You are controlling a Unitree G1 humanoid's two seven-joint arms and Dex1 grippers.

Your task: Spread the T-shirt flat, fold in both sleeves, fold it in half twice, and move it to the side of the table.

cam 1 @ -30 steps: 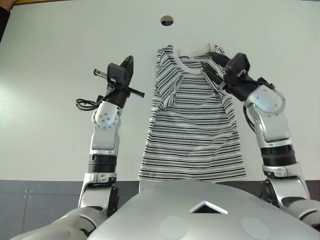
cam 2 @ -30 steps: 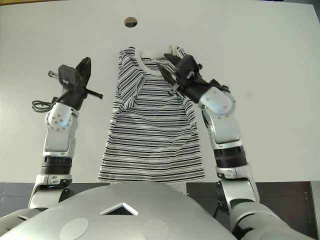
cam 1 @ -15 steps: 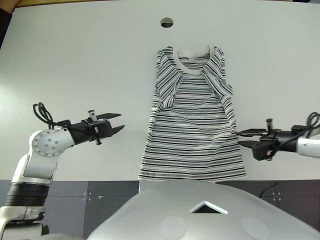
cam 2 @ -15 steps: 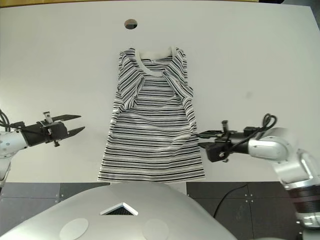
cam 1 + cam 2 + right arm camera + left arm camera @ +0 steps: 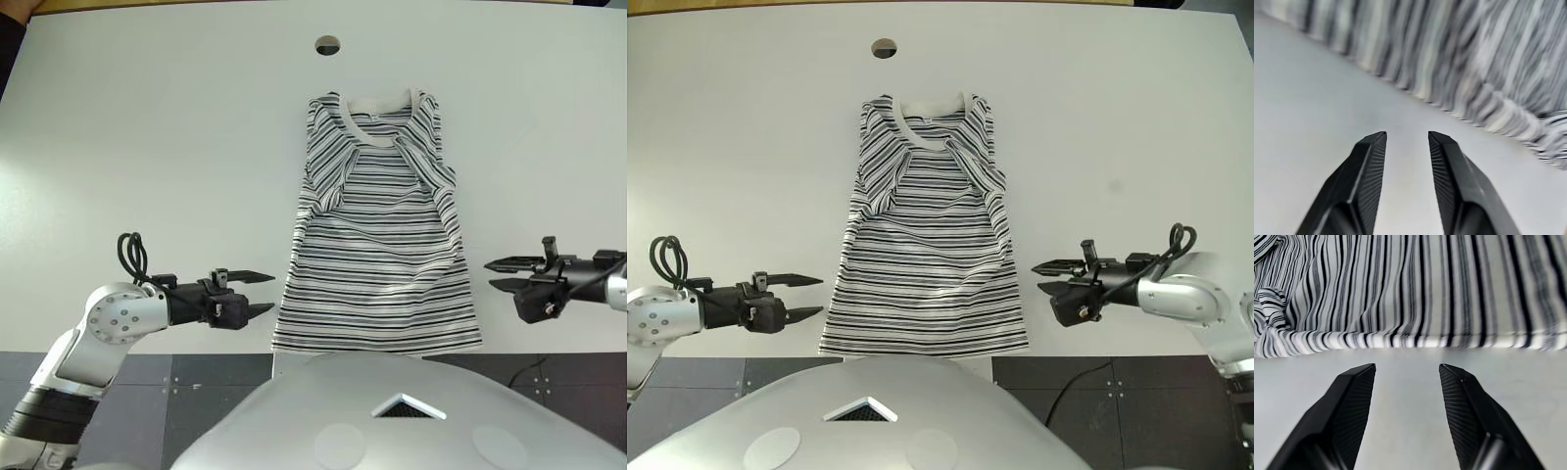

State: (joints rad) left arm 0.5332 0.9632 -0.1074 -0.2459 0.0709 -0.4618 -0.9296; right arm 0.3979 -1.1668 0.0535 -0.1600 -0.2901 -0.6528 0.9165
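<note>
A black-and-white striped T-shirt [image 5: 377,230] lies lengthwise on the white table [image 5: 147,147], collar at the far end, both sleeves folded in over the chest. My left gripper [image 5: 264,293] is open just left of the shirt's near hem corner, fingers pointing at the cloth. In the left wrist view the gripper [image 5: 1406,368] faces the shirt's side edge [image 5: 1400,293] with bare table between. My right gripper [image 5: 498,274] is open to the right of the shirt's lower side, a short gap away. The right wrist view has that gripper [image 5: 1406,134] before the striped edge [image 5: 1459,63].
A round cable hole [image 5: 327,43] sits in the table beyond the collar. The table's near edge [image 5: 127,352] runs just under the shirt's hem, with dark floor below it. Wide bare table lies to both sides of the shirt.
Both arms have left the sleeves and come down to the shirt's near end. In the last half second the left gripper moved toward the hem corner and the right one drew slightly outward.
</note>
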